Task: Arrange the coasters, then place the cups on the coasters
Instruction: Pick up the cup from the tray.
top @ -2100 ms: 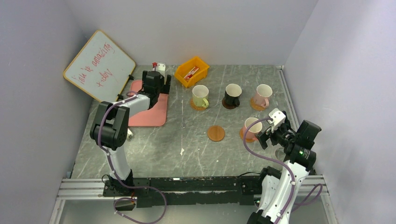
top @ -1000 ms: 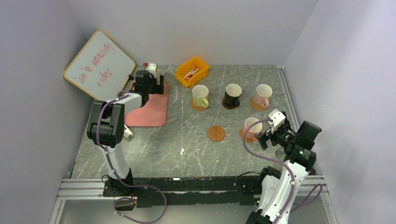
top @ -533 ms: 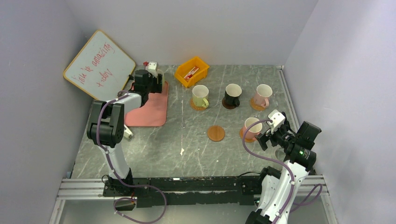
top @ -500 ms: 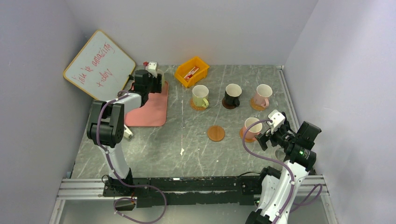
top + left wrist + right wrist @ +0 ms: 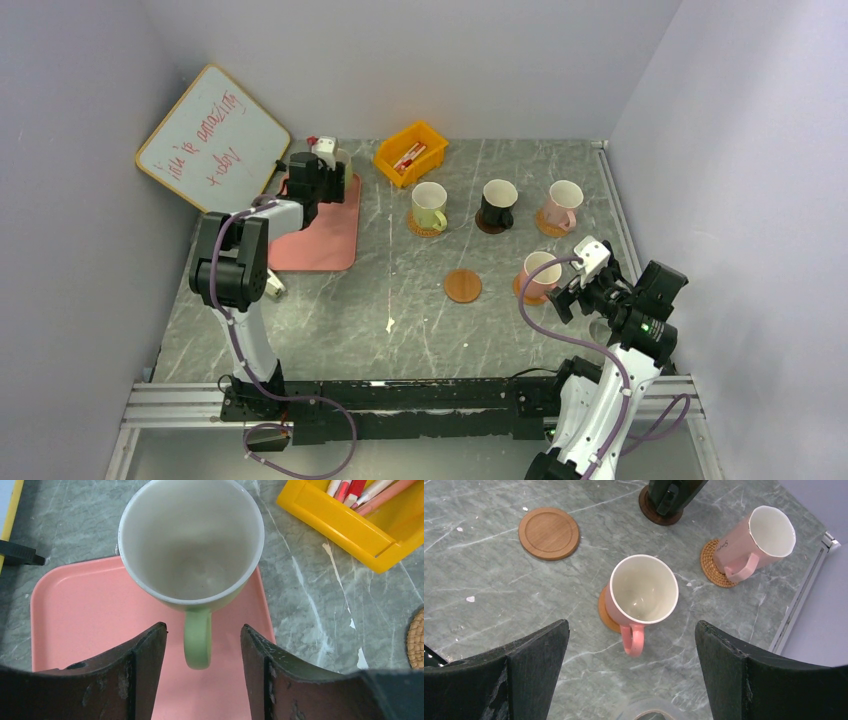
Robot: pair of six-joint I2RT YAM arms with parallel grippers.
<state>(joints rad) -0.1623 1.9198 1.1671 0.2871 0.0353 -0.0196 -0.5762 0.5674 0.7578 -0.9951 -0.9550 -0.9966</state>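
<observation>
A: Between the left gripper's [image 5: 202, 628] fingers, what sits there?
B: Only the handle of the pale green mug [image 5: 190, 540]. The jaws are parted with a gap on each side, so nothing is clamped. The mug stands just ahead of the fingertips, at the pink tray's [image 5: 90, 610] far edge.
A: And the right gripper [image 5: 631, 625]?
B: It is spread wide and holds nothing. A pink mug [image 5: 644, 587] sits on its coaster [image 5: 605, 612] below, between the fingers. A bare orange-brown coaster [image 5: 549, 533] lies ahead to the left.

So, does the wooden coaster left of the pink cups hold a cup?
No, the wooden coaster lies bare, with no cup on it.
</observation>
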